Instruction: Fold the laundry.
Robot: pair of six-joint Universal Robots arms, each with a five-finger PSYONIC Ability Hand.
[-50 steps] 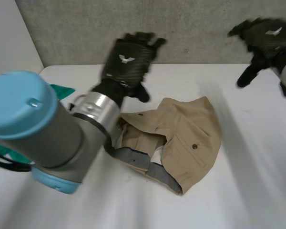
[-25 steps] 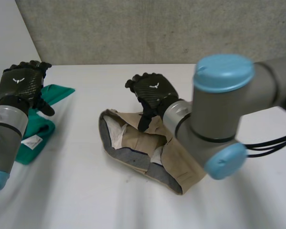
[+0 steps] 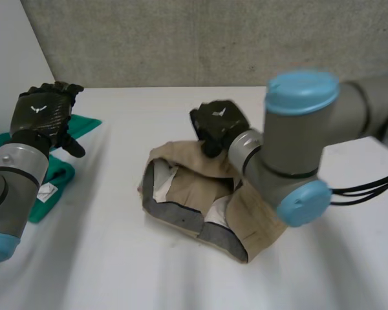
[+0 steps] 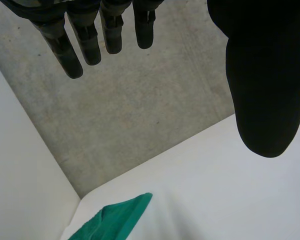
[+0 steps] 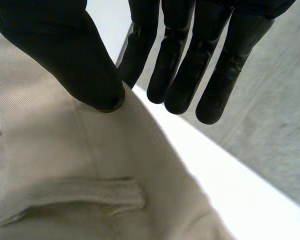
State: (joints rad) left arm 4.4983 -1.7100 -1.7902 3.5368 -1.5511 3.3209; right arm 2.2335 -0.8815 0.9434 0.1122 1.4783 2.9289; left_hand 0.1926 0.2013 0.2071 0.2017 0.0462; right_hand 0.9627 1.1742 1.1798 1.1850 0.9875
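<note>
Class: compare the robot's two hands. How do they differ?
The left hand hangs open, holding nothing; the right hand pinches the far edge of the tan garment. The left hand is by the green cloth; the right hand is mid-table. Both are black.

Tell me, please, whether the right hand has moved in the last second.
Yes: the right hand came leftward from by the wall, down onto the tan shorts' far edge.
</note>
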